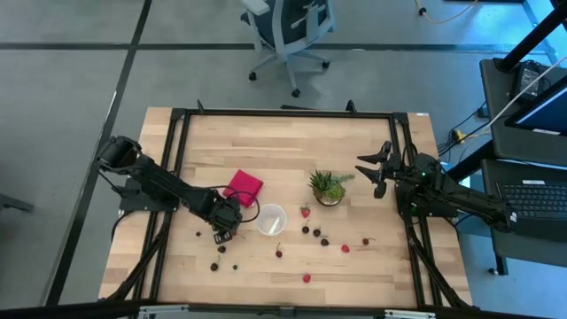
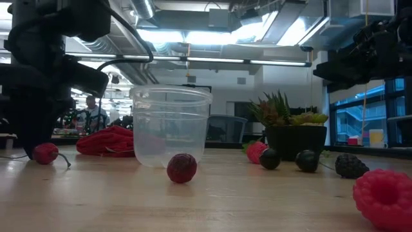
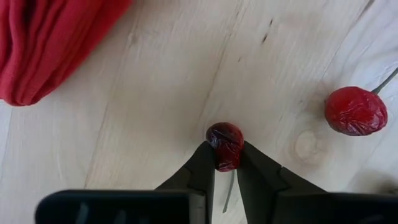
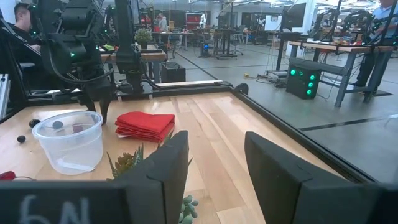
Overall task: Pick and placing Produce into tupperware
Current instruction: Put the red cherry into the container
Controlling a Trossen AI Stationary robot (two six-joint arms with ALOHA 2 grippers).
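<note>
from above, the left gripper is down at the table just left of the clear tupperware, which stands near the middle of the wooden table. a folded red cloth lies just beyond it on the far side. scattered produce lies right of the cup and along the near side; more dark berries sit near the left gripper. a green potted plant stands right of centre. the right gripper hangs by the table's right edge, well apart from the fruit.

at table level, the tupperware stands upright with a dark red berry just in front of it. the left arm comes down at the left beside a red stemmed fruit. the plant pot is to the right, with dark berries before it.

the left wrist camera shows the left gripper pinching a dark red berry between its fingertips on the wood; a brighter red fruit lies apart, and the red cloth fills one corner.

the right wrist camera shows the right gripper with fingers parted, grasping nothing, above the plant, with the tupperware and cloth beyond.
</note>
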